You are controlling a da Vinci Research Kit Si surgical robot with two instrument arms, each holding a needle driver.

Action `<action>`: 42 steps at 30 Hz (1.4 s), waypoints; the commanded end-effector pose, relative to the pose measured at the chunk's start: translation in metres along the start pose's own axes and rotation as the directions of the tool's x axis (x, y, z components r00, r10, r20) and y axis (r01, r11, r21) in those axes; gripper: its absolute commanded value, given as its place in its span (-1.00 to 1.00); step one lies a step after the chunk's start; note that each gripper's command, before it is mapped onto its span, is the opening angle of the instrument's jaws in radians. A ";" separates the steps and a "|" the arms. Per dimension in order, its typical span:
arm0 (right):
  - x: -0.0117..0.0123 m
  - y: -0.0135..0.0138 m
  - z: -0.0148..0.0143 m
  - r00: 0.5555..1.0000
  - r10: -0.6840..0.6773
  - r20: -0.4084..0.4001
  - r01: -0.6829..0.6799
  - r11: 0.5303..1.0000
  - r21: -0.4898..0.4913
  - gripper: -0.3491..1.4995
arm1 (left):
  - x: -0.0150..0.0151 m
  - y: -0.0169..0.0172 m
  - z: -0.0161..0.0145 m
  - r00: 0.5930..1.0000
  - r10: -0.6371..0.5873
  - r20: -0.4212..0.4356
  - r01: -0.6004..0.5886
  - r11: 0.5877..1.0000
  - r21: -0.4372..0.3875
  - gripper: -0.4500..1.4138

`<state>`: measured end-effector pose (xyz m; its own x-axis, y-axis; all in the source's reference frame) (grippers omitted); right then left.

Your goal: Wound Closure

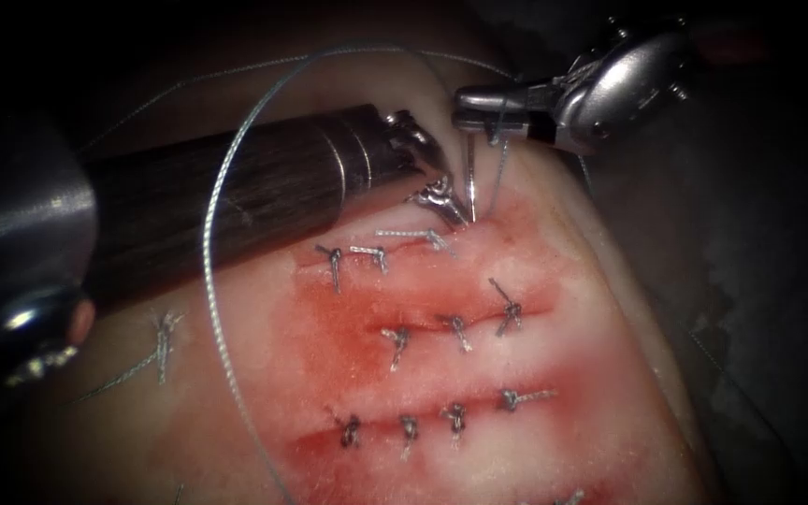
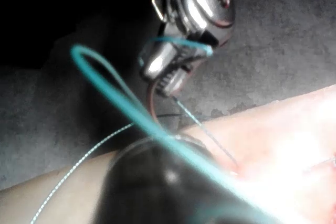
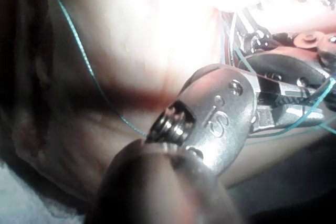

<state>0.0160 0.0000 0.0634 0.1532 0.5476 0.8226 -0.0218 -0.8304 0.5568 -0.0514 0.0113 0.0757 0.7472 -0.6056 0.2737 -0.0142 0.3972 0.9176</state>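
In the endoscope view we see the right tool (image 1: 479,108) clenched on the needle (image 1: 470,178), gripping its upper end; the needle hangs down, its tip at the tissue (image 1: 610,374) by the far end of the top cut (image 1: 376,251). We cannot tell whether it has entered. The left tool (image 1: 441,201) rests at that same spot (we cannot tell its jaw state). Thread (image 1: 222,309) loops over its shaft.

In the left wrist view, the right tool (image 2: 170,74) carries thread (image 2: 121,98) draped across it.

In the right wrist view, thread (image 3: 79,51) crosses the tissue (image 3: 157,35).
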 end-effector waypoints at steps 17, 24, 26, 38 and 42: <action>0.0018 0.0010 0.0014 0.999 0.041 0.001 -0.041 0.999 0.011 -1.00 | -0.0008 -0.0009 -0.0014 1.000 0.012 -0.001 -0.012 1.000 0.010 -1.00; 0.0016 0.0008 0.0016 0.995 0.097 0.003 -0.097 0.995 0.021 -1.00 | -0.0010 -0.0009 -0.0014 1.000 0.011 0.001 -0.011 1.000 0.009 -1.00; 0.0015 0.0006 0.0016 0.994 0.111 0.003 -0.111 0.994 0.021 -1.00 | -0.0009 -0.0009 -0.0014 1.000 0.012 0.001 -0.012 1.000 0.009 -1.00; 0.0018 0.0000 0.0016 0.975 0.211 0.073 -0.209 0.977 -0.034 -1.00 | -0.0009 -0.0010 -0.0013 1.000 0.014 -0.002 -0.014 1.000 0.011 -1.00; 0.0019 0.0000 0.0016 0.974 0.214 0.070 -0.210 0.976 -0.058 -1.00 | -0.0010 -0.0011 -0.0013 1.000 0.013 -0.002 -0.013 1.000 0.012 -1.00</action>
<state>0.0171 0.0001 0.0645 0.2123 0.3432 0.9149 -0.1174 -0.9206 0.3725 -0.0507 0.0110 0.0742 0.7506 -0.5982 0.2806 -0.0313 0.3920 0.9194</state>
